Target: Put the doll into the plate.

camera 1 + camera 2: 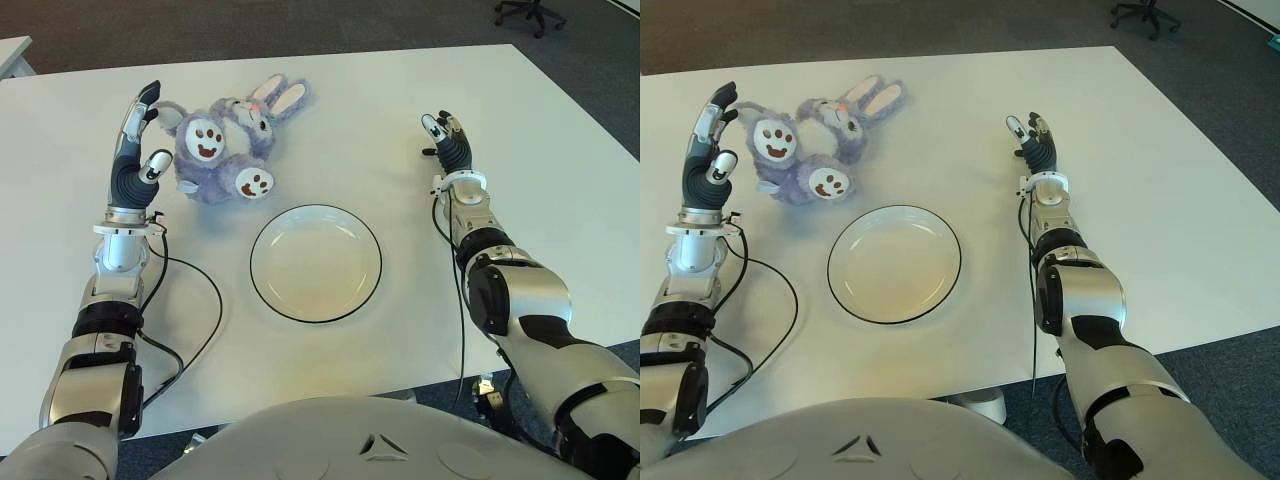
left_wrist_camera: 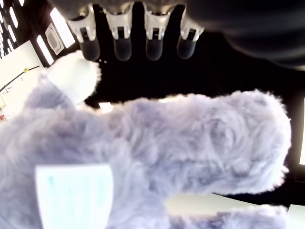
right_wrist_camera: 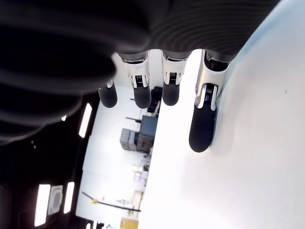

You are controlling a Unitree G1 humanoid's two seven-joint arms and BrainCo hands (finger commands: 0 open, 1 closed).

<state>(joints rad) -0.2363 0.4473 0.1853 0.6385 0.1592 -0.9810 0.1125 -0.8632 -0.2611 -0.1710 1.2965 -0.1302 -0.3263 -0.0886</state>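
Purple plush doll (image 2: 190,138) fills view (white fabric tag (image 2: 74,195) showing); robot hand fingertips (image 2: 123,47) extended, not gripping.

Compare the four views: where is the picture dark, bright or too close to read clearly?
Both eye views: even light, doll, plate and table crisp, soft shadows. Left wrist view: doll fills the frame, fur soft, black behind the left hand's fingers. Right wrist view: table washed out white, dark palm shadowing the right hand's fingers.
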